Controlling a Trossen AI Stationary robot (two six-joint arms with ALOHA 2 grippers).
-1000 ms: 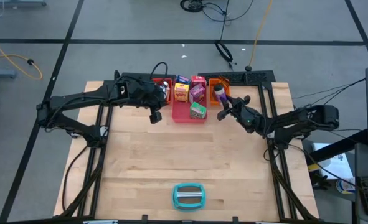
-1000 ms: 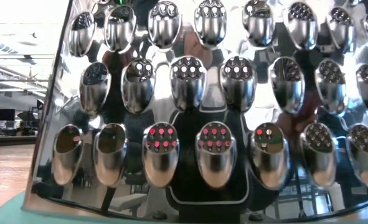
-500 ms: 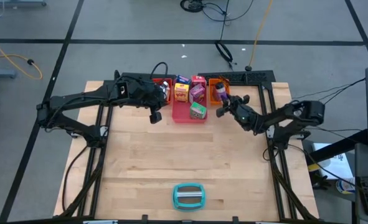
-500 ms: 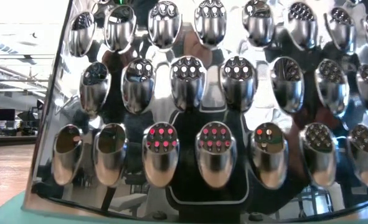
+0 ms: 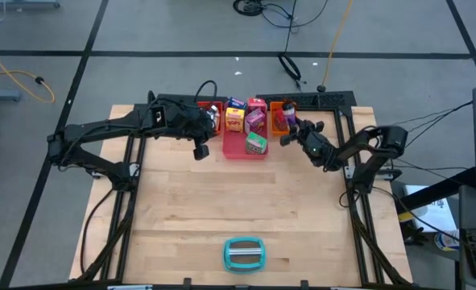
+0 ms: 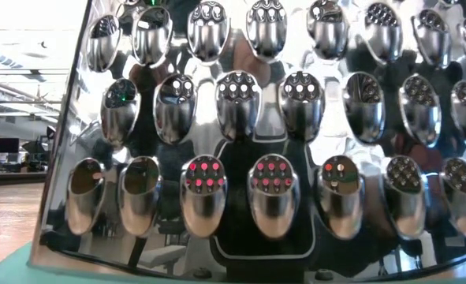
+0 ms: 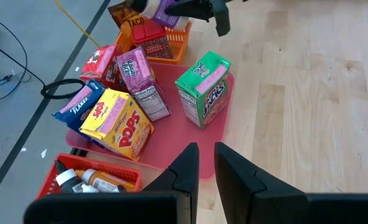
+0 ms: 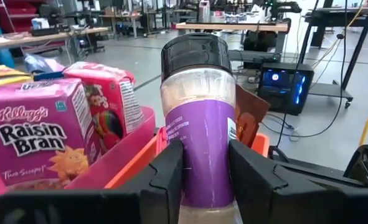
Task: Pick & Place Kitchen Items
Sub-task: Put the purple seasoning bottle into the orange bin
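A shaker [image 8: 199,118] with a black cap and a purple label stands upright between the fingers of my right gripper [image 5: 289,130], over the orange tray [image 5: 279,111] at the table's far edge. The pink tray [image 5: 246,149] beside it holds a green box [image 7: 202,87], a yellow box [image 7: 118,121], a pink box [image 7: 143,81], a blue-white box [image 7: 78,102] and a red-white box [image 7: 99,62]. Small bottles lie in the red tray [image 7: 90,177]. My left gripper [image 7: 205,168] hangs to the left of the pink tray, shut but for a narrow slit and holding nothing. My right gripper pinches the shaker's purple-labelled body [image 8: 202,162] between its two fingers [image 8: 168,174], below the cap. The fingers lie level and reach in from the table's near right. The shaker stands upright; the gripper hides its base, so I cannot tell whether it rests in the tray.
The orange tray also holds a red-lidded item [image 7: 152,38] and a brown packet [image 7: 124,12]. A teal-and-grey grater [image 5: 243,252] lies near the front edge; its metal face [image 6: 248,158] fills the low view. Bare wood lies between it and the trays.
My right gripper has carried the shaker toward the table's far edge and down toward the orange tray, with the shaker staying upright in the hold. Its arm has folded in toward the table.
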